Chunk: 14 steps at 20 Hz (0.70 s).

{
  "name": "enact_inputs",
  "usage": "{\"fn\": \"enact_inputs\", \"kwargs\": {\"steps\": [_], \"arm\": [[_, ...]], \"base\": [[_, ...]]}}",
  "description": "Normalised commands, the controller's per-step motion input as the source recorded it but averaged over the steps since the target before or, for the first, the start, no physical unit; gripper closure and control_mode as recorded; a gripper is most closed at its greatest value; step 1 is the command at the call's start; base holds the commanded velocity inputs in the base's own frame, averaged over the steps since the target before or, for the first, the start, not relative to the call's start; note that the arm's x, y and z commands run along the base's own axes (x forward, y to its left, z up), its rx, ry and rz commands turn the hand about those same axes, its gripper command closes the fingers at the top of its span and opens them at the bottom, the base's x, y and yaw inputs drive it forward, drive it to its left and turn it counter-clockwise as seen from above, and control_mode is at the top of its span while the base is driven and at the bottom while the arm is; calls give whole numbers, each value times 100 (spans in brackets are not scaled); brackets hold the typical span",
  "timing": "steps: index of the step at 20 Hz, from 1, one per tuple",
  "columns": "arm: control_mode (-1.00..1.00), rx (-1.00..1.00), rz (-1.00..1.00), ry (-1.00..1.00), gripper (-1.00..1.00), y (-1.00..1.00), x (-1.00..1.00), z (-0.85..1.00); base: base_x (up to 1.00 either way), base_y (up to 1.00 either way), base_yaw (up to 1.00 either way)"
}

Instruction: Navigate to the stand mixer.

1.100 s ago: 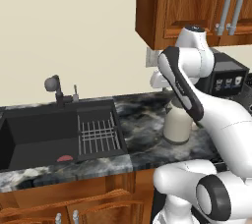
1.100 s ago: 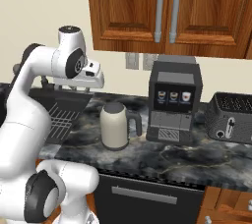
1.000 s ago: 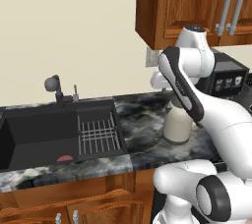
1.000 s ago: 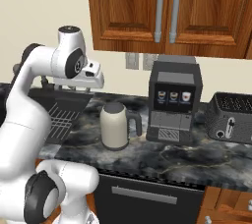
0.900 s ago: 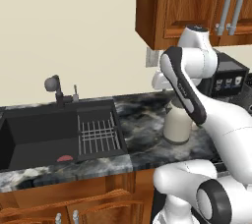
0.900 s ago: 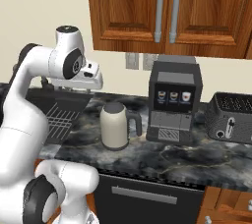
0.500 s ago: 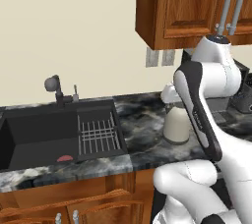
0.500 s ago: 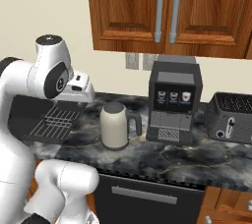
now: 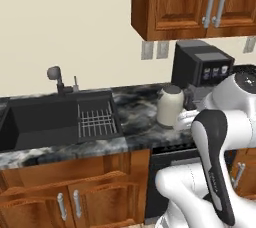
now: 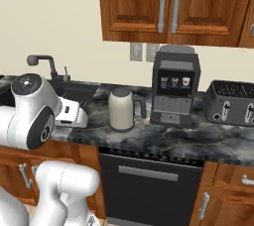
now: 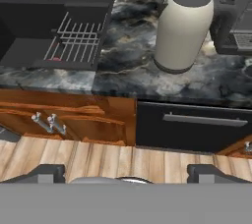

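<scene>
still searching: facing kettle [image 10: 122,109], coffee machine [image 10: 173,84], toaster [image 10: 233,102] on counter [image 10: 168,138]. hand [image 11: 125,171] apart, empty. next: drive onward to find stand mixer.

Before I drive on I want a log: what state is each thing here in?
Kettle: upright on the counter, lid on.
Coffee machine: upright against the wall.
Toaster: slots empty.
Sink: rack inside, tap not running.
Upper cabinets: shut.
Dishwasher: shut.
Gripper: open, holding nothing.
</scene>
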Motion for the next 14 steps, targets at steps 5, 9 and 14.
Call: {"fn": "enact_inputs", "kwargs": {"steps": [5,9,14], "arm": [[100,0,0,0,-100,0,0,0],[100,0,0,0,-100,0,0,0],[100,0,0,0,-100,0,0,0]], "base": [[-13,69,0],[0,100,12],[-2,83,61]]}}
